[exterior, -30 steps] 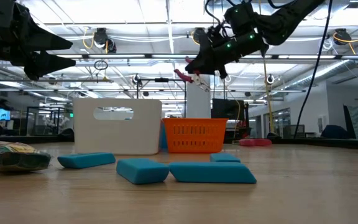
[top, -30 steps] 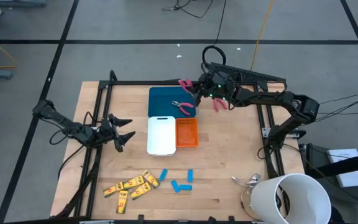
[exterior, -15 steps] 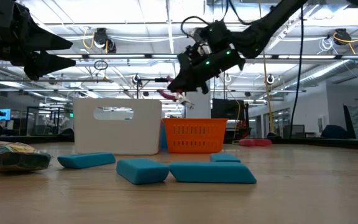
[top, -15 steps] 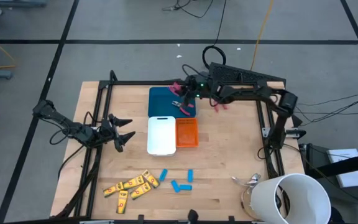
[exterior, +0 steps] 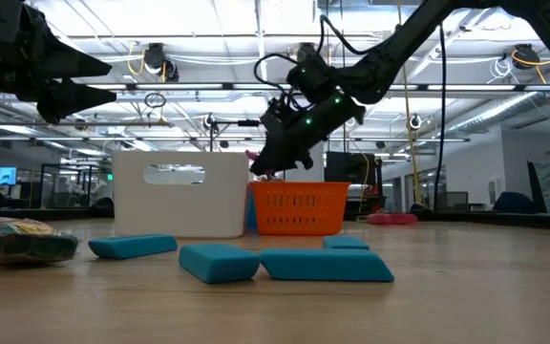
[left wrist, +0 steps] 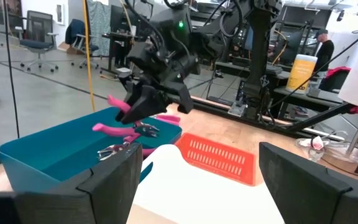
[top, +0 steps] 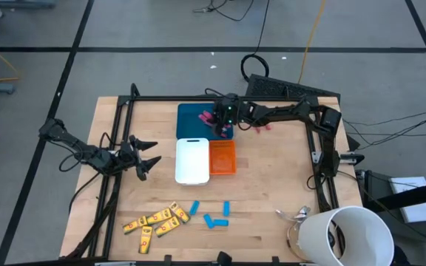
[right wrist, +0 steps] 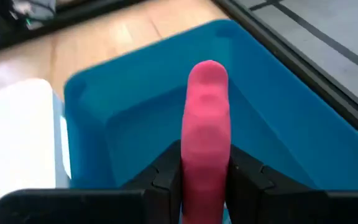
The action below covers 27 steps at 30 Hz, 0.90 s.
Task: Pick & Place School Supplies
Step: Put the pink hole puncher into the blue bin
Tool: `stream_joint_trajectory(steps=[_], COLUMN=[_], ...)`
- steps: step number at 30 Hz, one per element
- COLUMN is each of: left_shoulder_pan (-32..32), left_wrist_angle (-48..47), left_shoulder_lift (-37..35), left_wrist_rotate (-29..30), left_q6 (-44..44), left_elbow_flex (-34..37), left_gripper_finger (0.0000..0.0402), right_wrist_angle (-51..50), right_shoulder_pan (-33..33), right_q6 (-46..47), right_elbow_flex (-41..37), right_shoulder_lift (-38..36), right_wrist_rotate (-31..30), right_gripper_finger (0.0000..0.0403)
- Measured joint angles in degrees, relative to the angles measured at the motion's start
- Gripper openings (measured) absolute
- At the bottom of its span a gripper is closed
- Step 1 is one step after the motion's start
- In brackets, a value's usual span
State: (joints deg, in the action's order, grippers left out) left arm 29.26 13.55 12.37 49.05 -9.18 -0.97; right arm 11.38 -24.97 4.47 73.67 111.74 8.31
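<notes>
Right gripper (top: 217, 120): I kept it clamped on pink pliers (right wrist: 207, 118), over teal tray (top: 191, 118), tabletop's far edge.
Handling: light, rigid; grip one handle.

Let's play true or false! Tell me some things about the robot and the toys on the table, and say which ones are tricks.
1. The right gripper holds a pink-handled tool over the teal tray. True.
2. The left gripper is carrying a blue piece. False: it is open and holds nothing.
3. The yellow pieces lie inside the orange tray. False: they lie on the table, near its front edge.
4. The white tray sits right beside the orange tray. True.
5. The big white cup stands in the middle of the table. False: it is at the front right corner.
</notes>
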Motion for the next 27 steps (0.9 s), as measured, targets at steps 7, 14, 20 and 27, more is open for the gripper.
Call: stream_joint_trajectory(steps=[7, 14, 20, 27], left_shoulder_pan=[0.0, 0.0, 0.0, 0.0], left_wrist_angle=[0.01, 0.01, 0.01, 0.01], left_shoulder_lift=[0.0, -0.01, 0.01, 0.01], left_wrist_rotate=[-0.01, -0.01, -0.03, -0.02], left_q6=[-0.01, 0.0, -0.01, 0.01], left_elbow_flex=[0.0, 0.0, 0.0, 0.0], left_gripper_finger=[0.0324, 0.0324, 0.0324, 0.0324], right_wrist_angle=[-1.71, -0.54, 1.93, 1.22], right_shoulder_pan=[0.37, 0.38, 1.16, 2.8], right_q6=[-4.18, -7.35, -6.71, -7.25], right_elbow_flex=[-0.01, -0.02, -0.02, -0.02], right_shoulder_lift=[-0.02, -0.02, -0.04, -0.04], right_wrist_rotate=[-10.76, -18.96, -14.83, -6.6], right_gripper_finger=[0.008, 0.008, 0.008, 0.008])
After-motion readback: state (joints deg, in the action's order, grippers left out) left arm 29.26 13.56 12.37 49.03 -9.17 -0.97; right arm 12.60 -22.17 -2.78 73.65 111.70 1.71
